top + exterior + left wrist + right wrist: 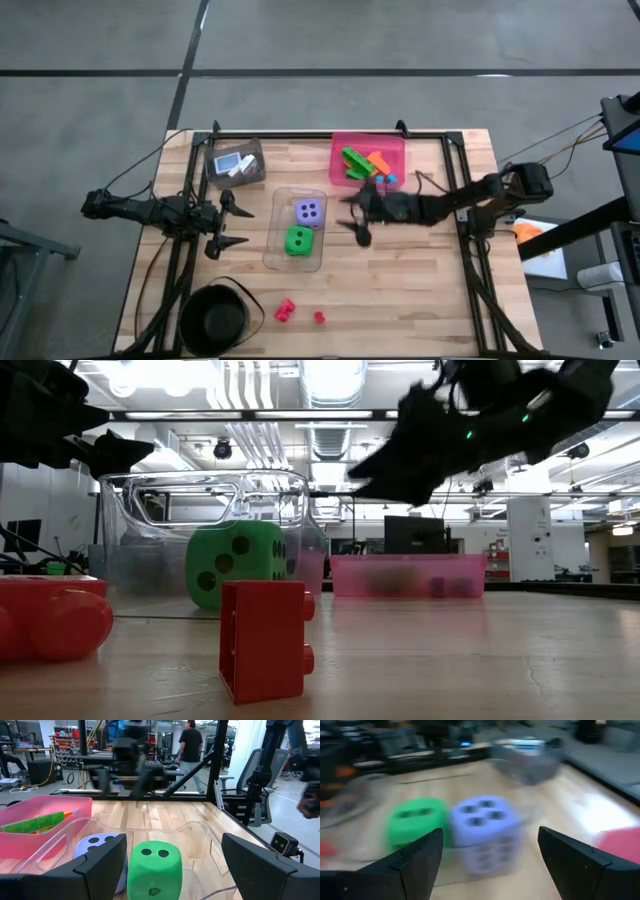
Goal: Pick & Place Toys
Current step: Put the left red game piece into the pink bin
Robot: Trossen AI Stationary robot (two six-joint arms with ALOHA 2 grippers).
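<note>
At frame centre, the right gripper (pixel 357 212) is held with fingers apart and empty, between the pink bin (pixel 396 145) and the clear bin (pixel 277 255). The left gripper (pixel 232 220) waits spread. Red bricks (pixel 286 311) remain lower centre; reaching them is judged next.

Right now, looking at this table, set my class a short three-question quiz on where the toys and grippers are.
1. True or false: the green die and purple die share the clear bin.
2. Which bin holds the green and orange bricks? A) pink bin B) grey bin C) black bowl
3. Fill in: the right gripper, jaws open, hangs between the clear bin and the ____ bin.

Key: 1 true; 2 A; 3 pink.
</note>
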